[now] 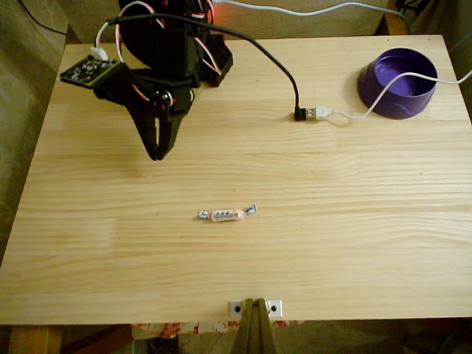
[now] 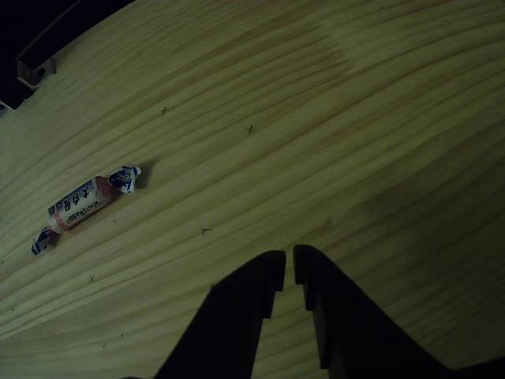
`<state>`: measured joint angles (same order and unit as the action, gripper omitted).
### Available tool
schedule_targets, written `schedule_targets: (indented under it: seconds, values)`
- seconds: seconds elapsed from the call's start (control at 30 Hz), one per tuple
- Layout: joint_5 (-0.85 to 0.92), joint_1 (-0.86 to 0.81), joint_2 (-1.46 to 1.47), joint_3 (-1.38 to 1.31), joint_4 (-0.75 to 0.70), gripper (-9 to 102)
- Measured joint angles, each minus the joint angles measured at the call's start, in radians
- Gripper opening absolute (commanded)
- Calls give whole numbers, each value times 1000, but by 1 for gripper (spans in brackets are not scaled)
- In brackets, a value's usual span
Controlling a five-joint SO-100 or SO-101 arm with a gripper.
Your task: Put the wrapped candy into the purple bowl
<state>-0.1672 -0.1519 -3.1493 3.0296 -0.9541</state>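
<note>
On the desk (image 1: 354,221), with the purple bowl (image 1: 398,82) at the far right, the gripper (image 1: 157,153), fingers nearly pressed together over bare wood, should spread and descend astride the wrapped candy (image 1: 227,214), lying near-centre, well apart from it.

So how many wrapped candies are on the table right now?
1. The wrapped candy lies on the bare wood near the table's middle in the fixed view, apart from the pincer and far from the purple bowl. None looks hidden.

The fixed view looked down from six o'clock over the table (image 1: 332,243); the other view rode close above its boards (image 2: 355,118).
</note>
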Motion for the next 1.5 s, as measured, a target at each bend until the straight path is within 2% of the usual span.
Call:
schedule_targets:
  seconds: [1.5]
  values:
    - [14,25,-2,0,2,1]
